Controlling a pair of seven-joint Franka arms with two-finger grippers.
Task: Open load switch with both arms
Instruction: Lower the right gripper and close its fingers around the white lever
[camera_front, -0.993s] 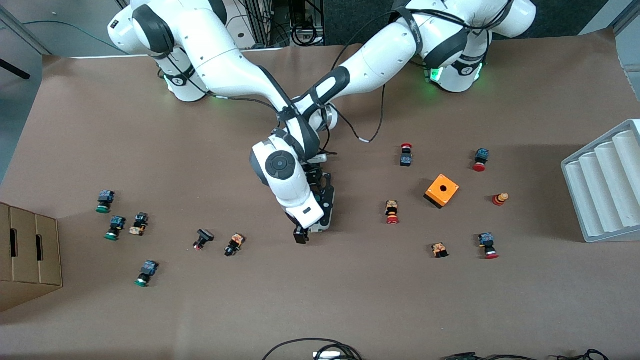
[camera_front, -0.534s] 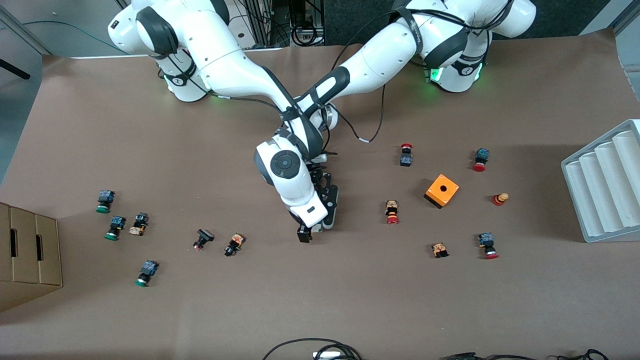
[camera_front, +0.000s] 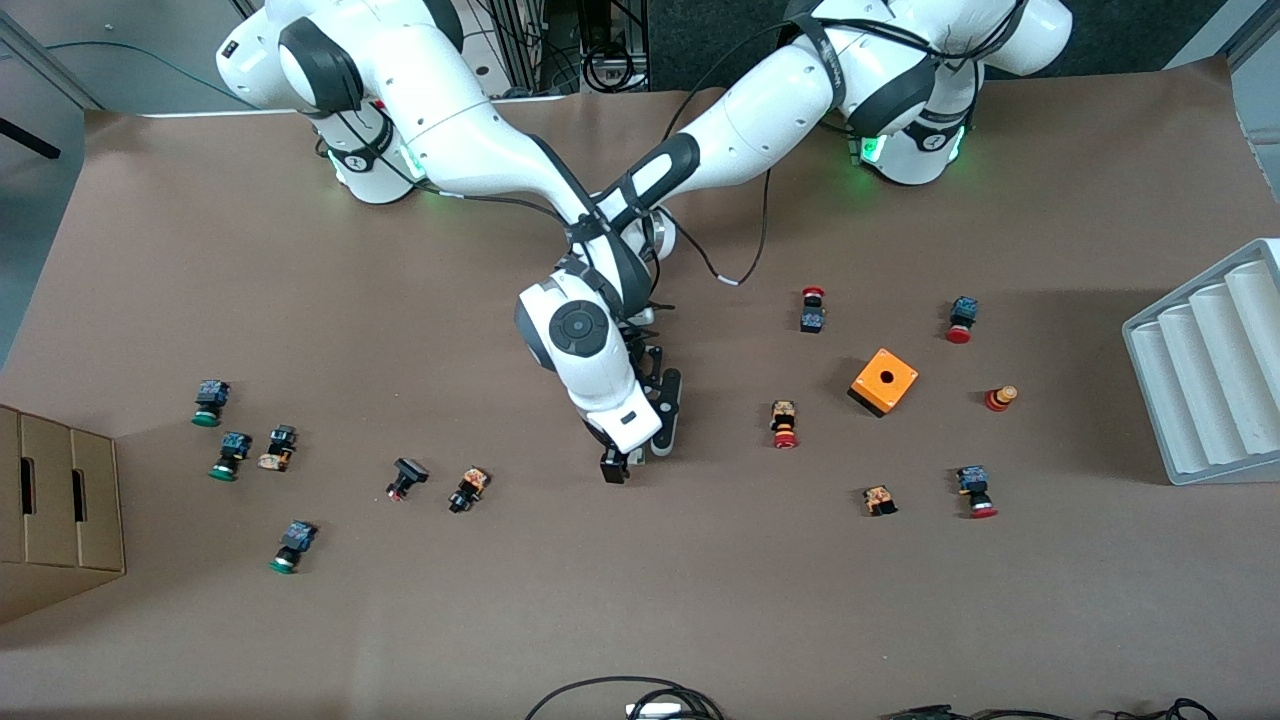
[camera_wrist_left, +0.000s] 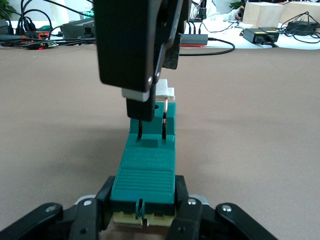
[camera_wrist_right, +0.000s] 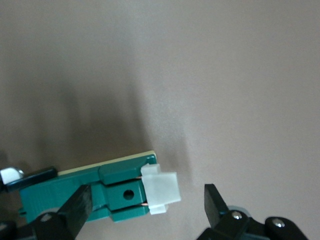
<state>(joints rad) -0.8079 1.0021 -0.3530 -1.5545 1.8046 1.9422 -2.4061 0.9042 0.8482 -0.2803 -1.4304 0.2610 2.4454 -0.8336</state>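
Note:
The load switch (camera_wrist_left: 145, 165) is a long green block with a white sliding piece (camera_wrist_left: 163, 93) at one end. My left gripper (camera_wrist_left: 144, 201) is shut on the end without the white piece. In the front view it (camera_front: 661, 412) sits at mid-table, and the switch is mostly hidden under both hands. My right gripper (camera_wrist_right: 145, 207) is open and hangs over the white-piece end (camera_wrist_right: 161, 192). One finger (camera_wrist_right: 75, 210) overlaps the green body (camera_wrist_right: 75, 192). The other finger (camera_wrist_right: 215, 202) stands clear of the white piece. In the front view the right gripper (camera_front: 613, 468) points down beside the left one.
Small push buttons lie scattered toward both ends of the table. An orange box with a hole (camera_front: 884, 381) lies toward the left arm's end, with a grey ridged tray (camera_front: 1210, 370) at that edge. A cardboard box (camera_front: 60, 510) stands at the right arm's end. Cables (camera_front: 625, 697) lie at the near edge.
My right hand has drifted slightly toward the left arm's end of the table. The left grip and the open right fingers look unchanged.

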